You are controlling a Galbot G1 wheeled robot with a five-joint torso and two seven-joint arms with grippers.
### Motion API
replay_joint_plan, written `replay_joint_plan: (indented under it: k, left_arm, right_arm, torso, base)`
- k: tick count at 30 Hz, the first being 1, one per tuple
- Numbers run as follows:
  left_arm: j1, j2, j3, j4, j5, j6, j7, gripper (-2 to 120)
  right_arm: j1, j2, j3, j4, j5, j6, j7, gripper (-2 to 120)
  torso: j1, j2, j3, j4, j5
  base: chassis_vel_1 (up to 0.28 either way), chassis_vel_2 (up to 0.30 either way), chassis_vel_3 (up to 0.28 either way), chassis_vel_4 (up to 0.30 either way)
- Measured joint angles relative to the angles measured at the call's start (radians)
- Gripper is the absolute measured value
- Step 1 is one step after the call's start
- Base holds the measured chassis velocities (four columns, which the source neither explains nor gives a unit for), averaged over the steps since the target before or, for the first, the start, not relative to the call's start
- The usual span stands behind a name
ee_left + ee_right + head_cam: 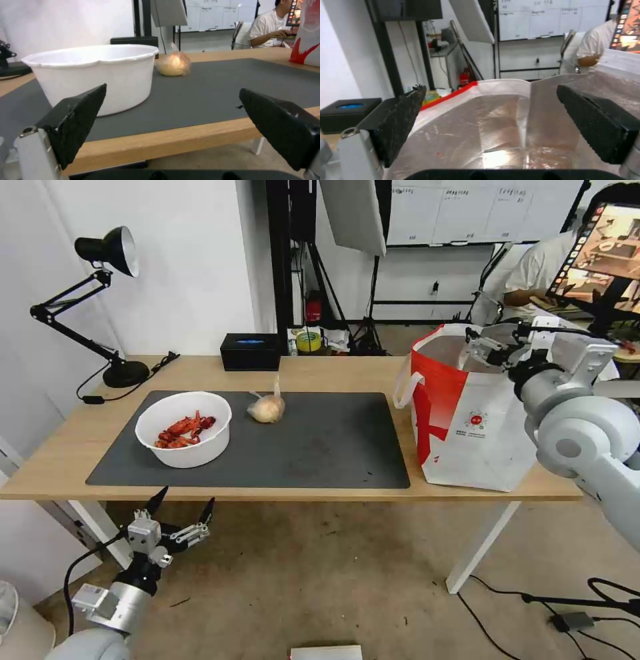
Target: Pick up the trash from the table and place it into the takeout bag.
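The white bowl (183, 437) of red crayfish shells sits on the left of the dark mat (320, 447) on the table (67, 447). Beside it on the mat lies the knotted clear bag (267, 409) with a yellowish lump. My left gripper (187, 499) hangs open just above the height of the table's front edge, in front of the bowl (96, 75), with the knotted bag (173, 65) farther back. The takeout bag (467, 427) stands at the table's right end. My right gripper (490, 343) is open and empty above its mouth, over the foil lining (493, 130).
A black desk lamp (110, 250) stands at the table's back left corner, and a black box (250, 351) sits at the back edge. A person sits behind the bag at the far right. Cables lie on the floor at the lower right.
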Motion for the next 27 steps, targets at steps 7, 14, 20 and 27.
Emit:
replay_joint_plan:
  k: [7, 14, 20, 27]
  left_arm:
    - [0.003, 0.003, -0.017, -0.004, -0.008, 0.0, 0.0, 100]
    - [0.005, -0.001, -0.025, -0.005, -0.009, -0.001, 0.0, 100]
    - [0.011, -0.01, -0.035, -0.005, -0.009, -0.005, 0.001, 100]
    - [0.025, -0.013, -0.06, -0.007, -0.007, -0.006, 0.002, 100]
  right_arm:
    - [-0.009, 0.008, -0.006, 0.083, 0.01, 0.085, -0.09, 100]
    - [-0.165, 0.005, -0.003, 0.212, -0.108, 0.207, -0.24, 100]
    - [-0.337, 0.026, 0.017, 0.271, -0.248, 0.248, -0.264, 100]
    - [-0.525, 0.091, 0.041, 0.277, -0.404, 0.297, -0.259, 100]
  torso:
    - [0.0, 0.0, 0.0, 0.0002, -0.0002]
    - [0.0, 0.0, 0.0, 0.0001, -0.0001]
    - [0.0, 0.0, 0.0, -0.0001, 0.0]
    - [0.0, 0.0, 0.0, 0.0001, -0.0001]
  base:
    - [0.0, 0.0, 0.0, 0.0]
    - [0.0, 0.0, 0.0, 0.0]
    - [0.0, 0.0, 0.0, 0.0]
    - [0.0, 0.0, 0.0, 0.0]
